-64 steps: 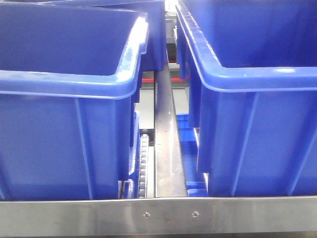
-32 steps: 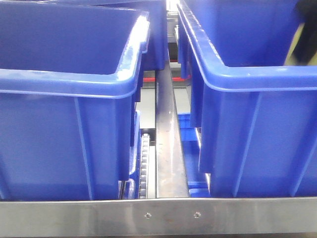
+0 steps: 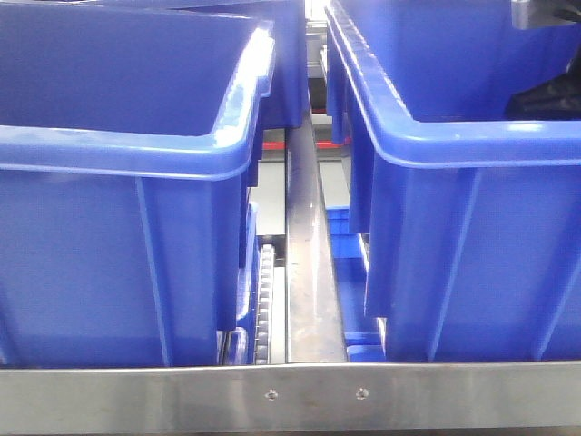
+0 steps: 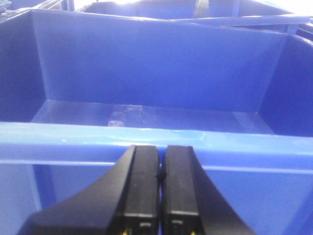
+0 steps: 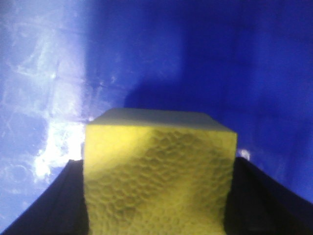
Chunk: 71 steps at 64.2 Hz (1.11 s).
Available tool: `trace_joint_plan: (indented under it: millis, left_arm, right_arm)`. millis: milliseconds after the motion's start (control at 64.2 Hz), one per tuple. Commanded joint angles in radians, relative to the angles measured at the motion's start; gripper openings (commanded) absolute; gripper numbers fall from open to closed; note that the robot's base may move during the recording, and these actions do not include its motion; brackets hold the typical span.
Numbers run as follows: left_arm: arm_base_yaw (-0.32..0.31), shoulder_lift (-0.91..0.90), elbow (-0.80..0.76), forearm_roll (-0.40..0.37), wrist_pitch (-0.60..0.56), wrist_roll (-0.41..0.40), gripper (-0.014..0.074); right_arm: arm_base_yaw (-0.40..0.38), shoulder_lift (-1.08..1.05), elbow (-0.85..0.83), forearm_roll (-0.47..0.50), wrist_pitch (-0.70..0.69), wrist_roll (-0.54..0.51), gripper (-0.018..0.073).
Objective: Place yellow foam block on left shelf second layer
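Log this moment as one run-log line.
right end effector: shut on yellow foam block, inside blue bin | left end effector: shut, empty

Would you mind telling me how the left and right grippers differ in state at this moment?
The left gripper is shut on nothing, its black fingers pressed together; the right gripper is shut on the yellow foam block. The left one sits outside a blue bin's rim; the right one faces a blue surface. Both have black fingers.

Looks like a warehouse or factory storage rack. Big blue plastic bins (image 3: 127,209) lined up side by side on a steel shelf rail (image 3: 290,395), with a roller track (image 3: 263,304) and a metal divider (image 3: 309,272) running between them. More blue bins (image 4: 195,12) stacked behind.
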<state>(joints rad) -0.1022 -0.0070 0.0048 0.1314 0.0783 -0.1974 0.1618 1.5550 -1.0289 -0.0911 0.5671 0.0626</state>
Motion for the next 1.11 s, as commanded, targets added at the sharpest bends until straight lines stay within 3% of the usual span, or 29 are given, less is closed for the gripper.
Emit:
trace_joint_plan:
  millis: [0, 125, 467, 717, 872, 1090]
  left_arm:
    - [-0.002, 0.007, 0.026, -0.007, -0.084, -0.004, 0.0136]
    - [-0.002, 0.007, 0.026, -0.007, -0.084, -0.004, 0.0136]
    - [-0.002, 0.007, 0.026, -0.007, -0.084, -0.004, 0.0136]
    - [-0.002, 0.007, 0.026, -0.007, -0.084, -0.004, 0.0136]
    - [-0.002, 0.007, 0.026, -0.007, -0.084, -0.004, 0.0136]
    - [-0.002, 0.007, 0.026, -0.007, -0.084, -0.004, 0.0136]
  right_arm:
    - [-0.005, -0.035, -0.036, 0.011, -0.055, -0.009, 0.042]
    - [-0.005, -0.035, -0.036, 0.022, -0.064, -0.009, 0.0623]
    - [-0.005, -0.133, -0.019, 0.024, -0.083, -0.009, 0.0591]
    - [-0.005, -0.421, 0.18, 0.024, -0.272, -0.009, 0.0582]
    - [-0.005, -0.62, 0.316, 0.029, -0.34, -0.009, 0.0433]
    - [-0.005, -0.909, 0.475, 0.029, -0.391, -0.009, 0.0052]
